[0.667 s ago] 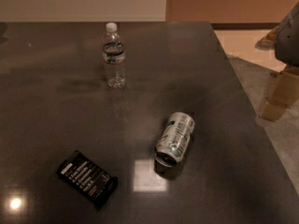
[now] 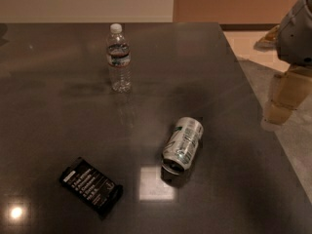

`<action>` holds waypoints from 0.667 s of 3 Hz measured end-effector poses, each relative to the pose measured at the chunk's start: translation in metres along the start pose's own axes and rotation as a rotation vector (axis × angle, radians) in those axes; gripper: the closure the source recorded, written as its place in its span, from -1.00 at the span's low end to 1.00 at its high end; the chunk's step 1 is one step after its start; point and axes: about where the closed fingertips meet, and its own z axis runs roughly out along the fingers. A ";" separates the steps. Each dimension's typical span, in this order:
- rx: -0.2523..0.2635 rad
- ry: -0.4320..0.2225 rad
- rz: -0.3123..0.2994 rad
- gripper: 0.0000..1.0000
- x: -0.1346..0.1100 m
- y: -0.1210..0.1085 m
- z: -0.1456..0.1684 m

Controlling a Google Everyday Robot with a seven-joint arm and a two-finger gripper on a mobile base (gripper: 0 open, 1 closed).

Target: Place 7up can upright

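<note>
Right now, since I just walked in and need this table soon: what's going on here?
A robot is meant to stand the 7up can upright, but that is not yet done. The can lies on its side on the dark table, with nothing touching it. The robot's claw hangs beyond the table's right edge, well apart from the can. A water bottle stands upright farther back, and a black packet lies flat at the front left.

A small silver-white aluminium 7up can with green markings (image 2: pixel 183 144) lay on its side on the dark glossy table (image 2: pixel 53 111). A clear plastic water bottle (image 2: pixel 119 60) stood upright farther back, and a flat black packet (image 2: pixel 90 185) lay at front left. The tan gripper (image 2: pixel 277 112) hung beyond the table's right edge, well apart from the can.
</note>
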 end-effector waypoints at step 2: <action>-0.134 -0.077 -0.327 -1.00 -0.061 0.019 0.027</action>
